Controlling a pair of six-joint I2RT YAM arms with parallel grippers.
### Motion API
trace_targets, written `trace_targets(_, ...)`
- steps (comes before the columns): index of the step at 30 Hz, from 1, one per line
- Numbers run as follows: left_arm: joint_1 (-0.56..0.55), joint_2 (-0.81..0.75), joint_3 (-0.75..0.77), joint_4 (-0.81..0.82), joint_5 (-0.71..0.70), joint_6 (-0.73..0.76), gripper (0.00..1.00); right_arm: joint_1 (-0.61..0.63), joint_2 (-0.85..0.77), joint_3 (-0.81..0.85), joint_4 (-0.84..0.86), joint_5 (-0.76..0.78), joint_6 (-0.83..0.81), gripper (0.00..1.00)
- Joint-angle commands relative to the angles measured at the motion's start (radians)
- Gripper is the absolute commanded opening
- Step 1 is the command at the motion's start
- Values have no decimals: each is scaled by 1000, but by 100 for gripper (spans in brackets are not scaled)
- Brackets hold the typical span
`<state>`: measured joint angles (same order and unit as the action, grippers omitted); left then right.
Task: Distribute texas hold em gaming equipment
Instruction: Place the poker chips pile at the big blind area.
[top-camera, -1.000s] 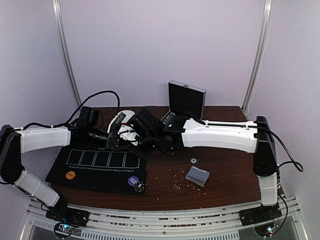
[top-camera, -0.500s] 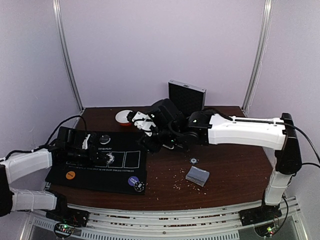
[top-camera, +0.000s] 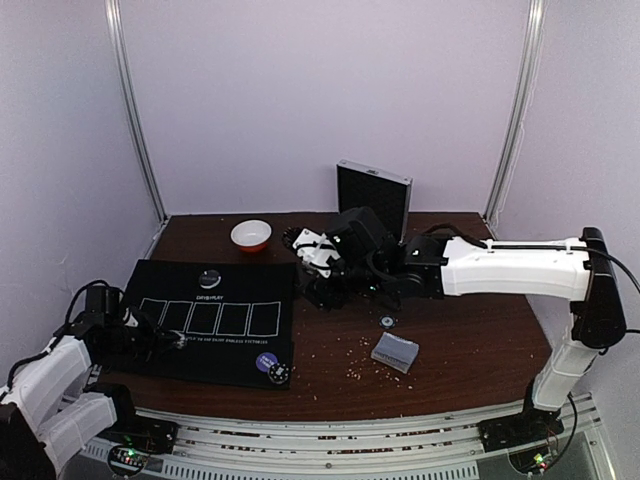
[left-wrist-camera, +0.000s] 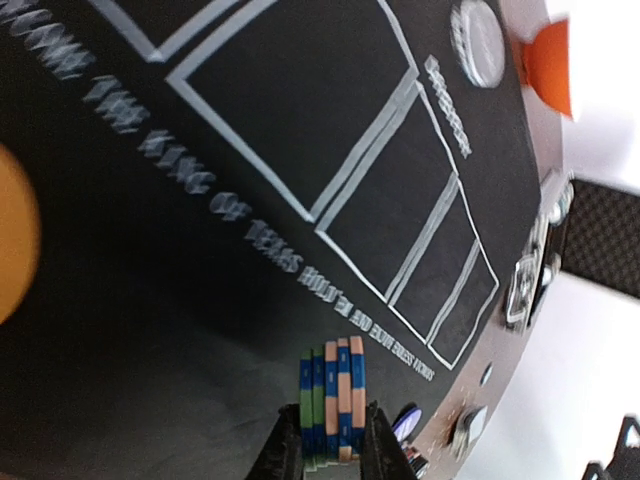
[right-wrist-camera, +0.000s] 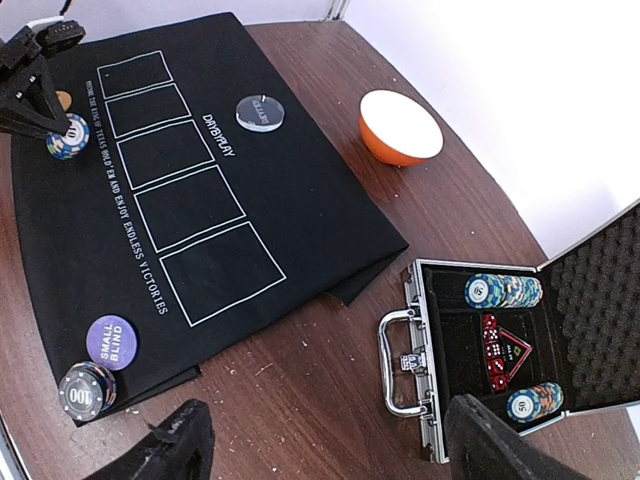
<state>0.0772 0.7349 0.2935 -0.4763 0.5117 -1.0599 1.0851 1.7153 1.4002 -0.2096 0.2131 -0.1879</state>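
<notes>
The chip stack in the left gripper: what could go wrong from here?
1. The left gripper pinches the chip stack only near one edge, so loose chips may slip or fan out on release.
2. The orange disc lies close by on the mat; chips set down may roll onto it.

White bowl (top-camera: 250, 234) beyond black mat (top-camera: 215, 358), open case (top-camera: 373, 195), brown table (top-camera: 470, 340)
</notes>
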Motion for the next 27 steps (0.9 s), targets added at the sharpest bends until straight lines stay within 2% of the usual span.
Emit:
trace_targets(1, 75, -106, -22, -121, -65, -146, 0, -14, -67, -36, 31, -16, -12, 82)
trace_targets(4, 179, -206, -118, -159, -5, -187, 0, -20, -85, -63, 49, -22, -12, 82)
trace_targets(6, 210, -245, -168, -162, 22, -233, 0, -24, -99, -83, 63, -28, -12, 83)
trace_targets(15, 216, -170, -109, -98, -59, -234, 0, -38, -123, -111, 68, -39, -25, 83)
trace_targets(26, 216, -155, -69, -224, -180, -205, 0, -46, -124, -119, 77, -46, -29, 83)
trace_targets(27, 216, -158, -66, -241, -198, -202, 3, -47, -124, -119, 78, -47, -30, 83)
